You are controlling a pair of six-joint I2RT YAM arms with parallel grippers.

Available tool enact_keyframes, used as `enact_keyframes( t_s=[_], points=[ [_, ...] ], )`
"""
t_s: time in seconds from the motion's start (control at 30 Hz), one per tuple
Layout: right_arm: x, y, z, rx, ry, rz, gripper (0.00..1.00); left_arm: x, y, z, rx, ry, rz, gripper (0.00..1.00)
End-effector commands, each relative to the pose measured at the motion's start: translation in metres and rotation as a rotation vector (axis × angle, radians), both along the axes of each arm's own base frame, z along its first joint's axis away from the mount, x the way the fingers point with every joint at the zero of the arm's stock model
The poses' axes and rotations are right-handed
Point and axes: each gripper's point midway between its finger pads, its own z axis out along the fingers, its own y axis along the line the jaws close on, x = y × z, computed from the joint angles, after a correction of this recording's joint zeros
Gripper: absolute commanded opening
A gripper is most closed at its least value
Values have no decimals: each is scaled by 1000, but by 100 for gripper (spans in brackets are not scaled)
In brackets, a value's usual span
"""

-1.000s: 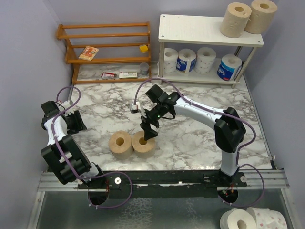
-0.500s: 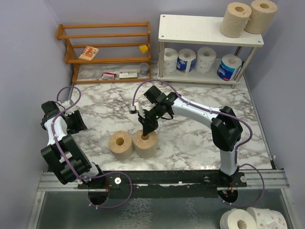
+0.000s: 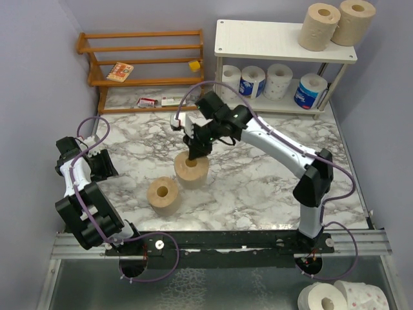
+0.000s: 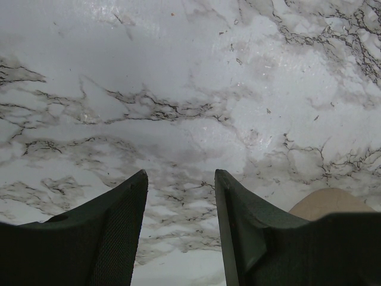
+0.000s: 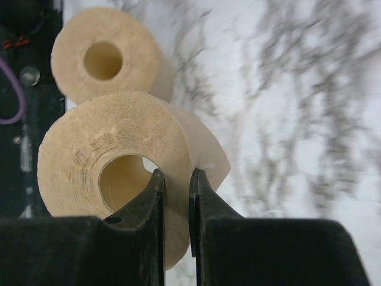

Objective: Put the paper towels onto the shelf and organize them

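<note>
My right gripper (image 3: 193,155) (image 5: 176,174) is shut on the wall of a tan paper towel roll (image 3: 191,170) (image 5: 89,143). One finger sits inside the hollow core and the other outside, and the roll hangs mid-table. A second tan roll (image 3: 163,194) (image 5: 104,56) stands on end on the marble in front of it and to the left. The shelf (image 3: 258,39) at the back right carries two tan rolls (image 3: 320,26) on its top board and several white and blue-wrapped rolls (image 3: 252,81) on its lower tier. My left gripper (image 3: 105,166) (image 4: 180,176) hovers open over bare marble at the left, with a tan roll's edge (image 4: 330,199) to its right.
An orange-brown wooden rack (image 3: 145,61) with small boxes stands at the back left. Purple walls close in both sides. Two more rolls (image 3: 335,297) lie below the table's near edge at the bottom right.
My right gripper closed on the tan roll's wall and carried it up and back, away from the other tan roll. The left arm has not moved.
</note>
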Motion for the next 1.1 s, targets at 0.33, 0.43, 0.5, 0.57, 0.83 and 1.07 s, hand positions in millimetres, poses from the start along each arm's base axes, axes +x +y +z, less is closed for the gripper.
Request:
enact_keyframes(
  t_s=[0.33, 0.43, 0.5, 0.57, 0.83, 1.07],
  points=[
    [160, -116, 274, 264, -868, -610, 1, 7, 4, 8, 1, -31, -7, 51],
    [186, -153, 309, 303, -938, -765, 1, 7, 4, 8, 2, -33, -8, 51],
    [197, -175, 328, 317, -1003, -871, 1, 7, 3, 8, 2, -33, -8, 51],
    [203, -199, 354, 364, -1060, -976, 1, 7, 3, 9, 1, -33, -8, 51],
    [215, -244, 397, 550, -1055, -1119, 1, 7, 3, 9, 0, -38, -11, 51],
    [245, -292, 400, 641, -1019, -1343, 1, 7, 2, 8, -6, -37, -14, 51]
  ],
)
